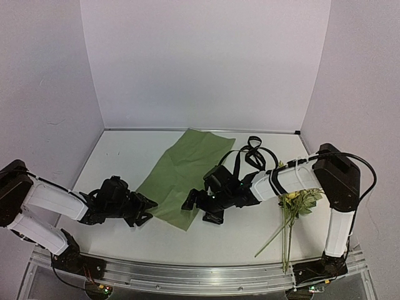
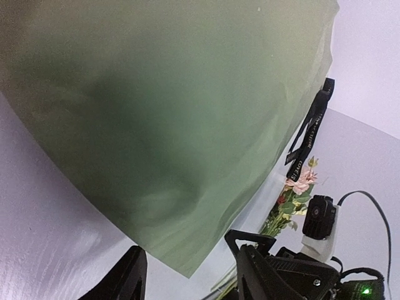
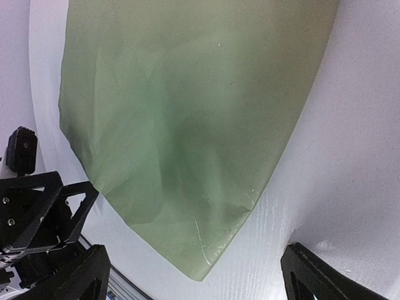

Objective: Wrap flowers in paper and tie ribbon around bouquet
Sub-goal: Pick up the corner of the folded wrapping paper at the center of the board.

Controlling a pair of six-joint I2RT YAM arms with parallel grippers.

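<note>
Step, my judgement: early, paper prep, no wrapping yet. Paper (image 1: 184, 169) flat on table (image 1: 119, 156), mid, lying diagonal, near corner between my two grippers. Left gripper (image 1: 149, 210) jaws partly apart, corner in line between fingers, nothing clamped. Right gripper (image 1: 200, 210) jaws full wide, empty, other side of corner. Flowers (image 1: 299, 201) off paper, well right, by right arm base. Ribbon (image 1: 253, 150) loose behind right arm, untied. Next likely: pinch thin corner without creasing, or fetch flowers onto sheet. Surface white, smooth. Plain white walls (image 1: 206, 62) on three sides.
</note>
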